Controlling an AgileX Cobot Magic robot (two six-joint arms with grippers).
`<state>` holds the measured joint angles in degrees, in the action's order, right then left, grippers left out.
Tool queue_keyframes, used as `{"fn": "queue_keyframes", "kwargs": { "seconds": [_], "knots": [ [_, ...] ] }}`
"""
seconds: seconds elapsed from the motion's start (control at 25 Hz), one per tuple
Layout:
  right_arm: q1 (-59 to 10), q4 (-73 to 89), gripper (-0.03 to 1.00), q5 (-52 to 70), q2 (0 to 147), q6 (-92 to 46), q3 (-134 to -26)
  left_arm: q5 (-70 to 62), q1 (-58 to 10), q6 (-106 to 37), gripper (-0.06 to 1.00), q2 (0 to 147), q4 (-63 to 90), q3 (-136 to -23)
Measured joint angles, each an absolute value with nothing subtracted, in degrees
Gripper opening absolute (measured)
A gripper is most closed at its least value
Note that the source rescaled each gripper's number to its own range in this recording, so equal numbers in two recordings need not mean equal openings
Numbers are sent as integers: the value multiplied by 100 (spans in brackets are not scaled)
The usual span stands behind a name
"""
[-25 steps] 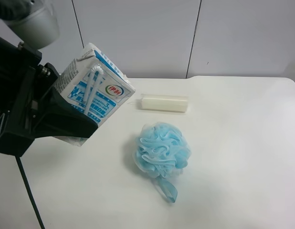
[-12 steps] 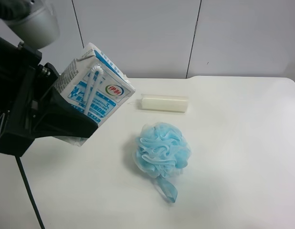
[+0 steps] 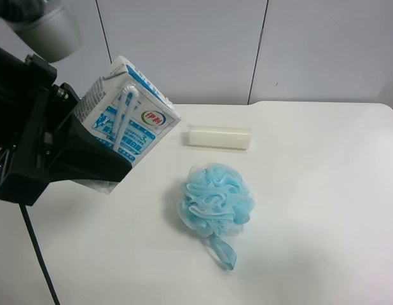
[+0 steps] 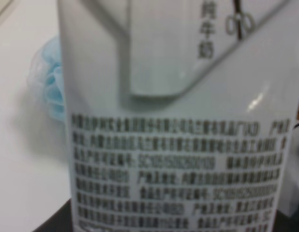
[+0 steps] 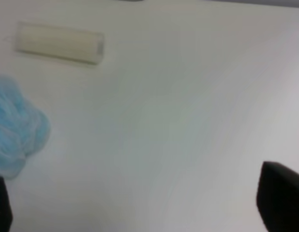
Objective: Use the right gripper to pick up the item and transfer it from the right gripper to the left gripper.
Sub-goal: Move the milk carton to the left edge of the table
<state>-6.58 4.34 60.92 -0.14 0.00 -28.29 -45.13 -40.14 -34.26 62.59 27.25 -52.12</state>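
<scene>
One small white-and-blue drink carton (image 3: 126, 111) aloft | exterior high: tilted, clamped near its lower end by the black wedge-jawed left gripper (image 3: 114, 155), above the white table (image 3: 324, 190) | right wrist: black right gripper (image 5: 140, 200) spread wide, holds nothing | left wrist: carton fills the view | risk: this low, slanted grip may let the carton slip down.

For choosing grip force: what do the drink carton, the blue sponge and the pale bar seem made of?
The drink carton looks like coated paperboard, slightly glossy: folded seams, printed faces. The blue sponge is probably soft plastic mesh: sheer gathered ruffles. The pale bar is unclear, perhaps soap or wax: smooth, faintly shiny.
</scene>
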Motion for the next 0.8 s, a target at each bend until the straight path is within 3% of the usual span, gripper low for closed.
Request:
{"fn": "queue_keyframes", "kwargs": {
  "seconds": [0.32,0.8],
  "knots": [
    [-647,439,100,6092,-14,0,-2829,-3999,-3658,-2058,0,6975,1530,-5230],
    [-647,439,100,6092,-14,0,-2829,-3720,-1703,-1485,0,8489,846,-5234]
  ]
}}
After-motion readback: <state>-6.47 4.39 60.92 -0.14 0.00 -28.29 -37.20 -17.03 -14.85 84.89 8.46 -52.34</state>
